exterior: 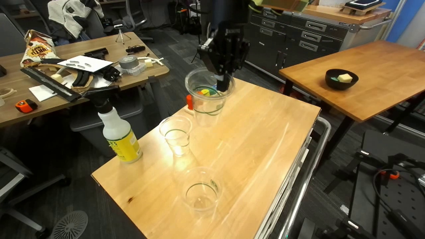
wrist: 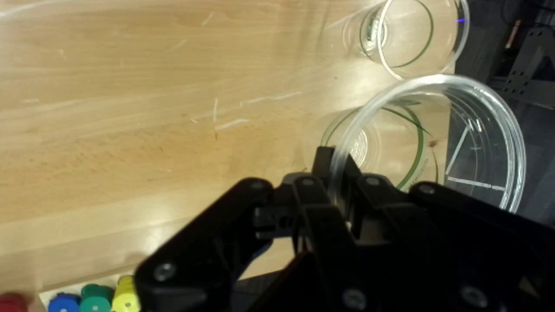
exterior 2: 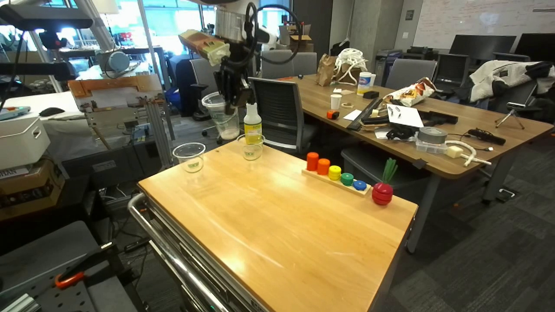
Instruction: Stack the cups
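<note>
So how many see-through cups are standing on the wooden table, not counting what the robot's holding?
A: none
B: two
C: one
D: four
B: one clear cup stands nearer the spray bottle and another clear cup stands farther from it, in both exterior views.

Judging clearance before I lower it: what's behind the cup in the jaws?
In an exterior view, looking through the clear held cup, you can see coloured blocks behind it. Whatever is directly behind the jaws is covered, likely including the red radish toy.
</note>
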{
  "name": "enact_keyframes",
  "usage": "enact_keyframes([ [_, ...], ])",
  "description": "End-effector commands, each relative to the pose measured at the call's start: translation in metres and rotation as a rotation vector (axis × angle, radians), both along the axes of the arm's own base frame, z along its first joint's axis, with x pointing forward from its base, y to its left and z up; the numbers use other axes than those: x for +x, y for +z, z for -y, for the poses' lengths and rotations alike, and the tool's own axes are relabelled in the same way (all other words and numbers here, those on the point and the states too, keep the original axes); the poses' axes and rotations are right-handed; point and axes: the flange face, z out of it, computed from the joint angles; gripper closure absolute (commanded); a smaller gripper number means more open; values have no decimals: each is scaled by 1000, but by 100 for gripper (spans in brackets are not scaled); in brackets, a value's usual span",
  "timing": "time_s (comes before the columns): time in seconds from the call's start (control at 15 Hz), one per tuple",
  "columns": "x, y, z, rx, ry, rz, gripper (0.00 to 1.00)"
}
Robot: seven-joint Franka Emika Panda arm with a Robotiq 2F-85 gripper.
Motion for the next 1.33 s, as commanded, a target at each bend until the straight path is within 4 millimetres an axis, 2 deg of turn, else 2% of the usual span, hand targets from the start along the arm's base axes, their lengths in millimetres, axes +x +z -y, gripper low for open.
enact_keyframes([
  [0.0, 28, 17, -27, -5, 38, 75, 98],
  [0.2, 53, 8, -35, 2, 49, 95, 98],
  [0.67, 106, -36, -30, -15, 49, 66, 98],
  [1.0, 122, -56, -20, -44, 51, 37, 98],
  [1.27, 119, -76, -11, -35, 49, -38, 98],
])
